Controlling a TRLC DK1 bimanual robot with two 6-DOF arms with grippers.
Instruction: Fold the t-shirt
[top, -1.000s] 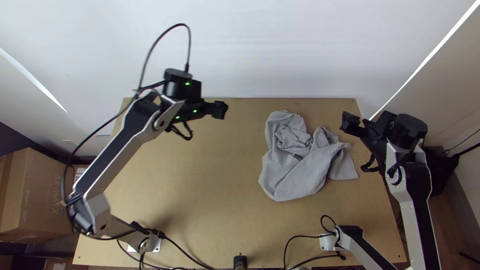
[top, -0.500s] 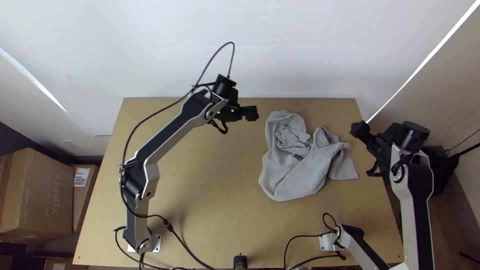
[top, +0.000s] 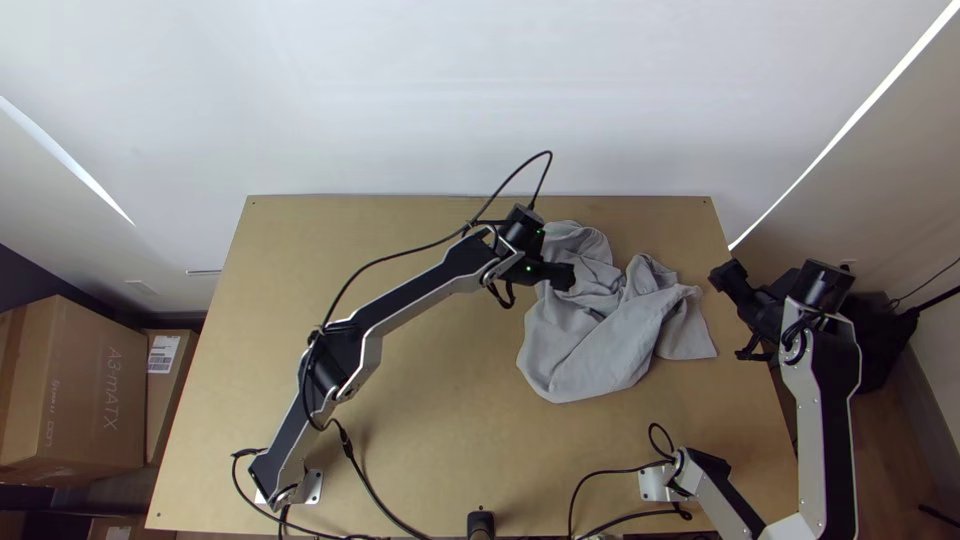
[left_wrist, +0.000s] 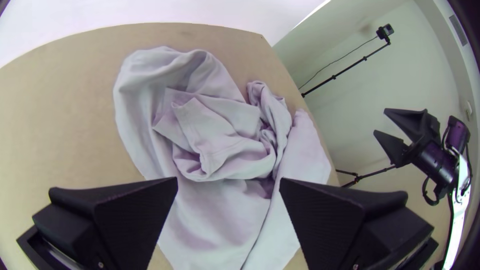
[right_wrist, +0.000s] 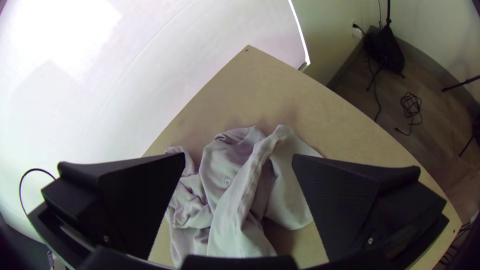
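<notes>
One left gripper (top: 568, 277) over one t-shirt (top: 595, 350)

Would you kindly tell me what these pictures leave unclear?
Top view: part of the t-shirt, behind the left end effector.
Left wrist view: one end of the t-shirt, cut off by the bottom edge.
Every view: the t-shirt's inner layers, hidden by outer folds.

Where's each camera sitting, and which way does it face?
Top view: high over the table's near edge, looking steeply down on the t-shirt; left arm and right arm show.
Left wrist view: on that wrist, facing the t-shirt; left gripper near, right gripper beyond.
Right wrist view: on that wrist, facing the t-shirt; right gripper near.
All three share the t-shirt.
</notes>
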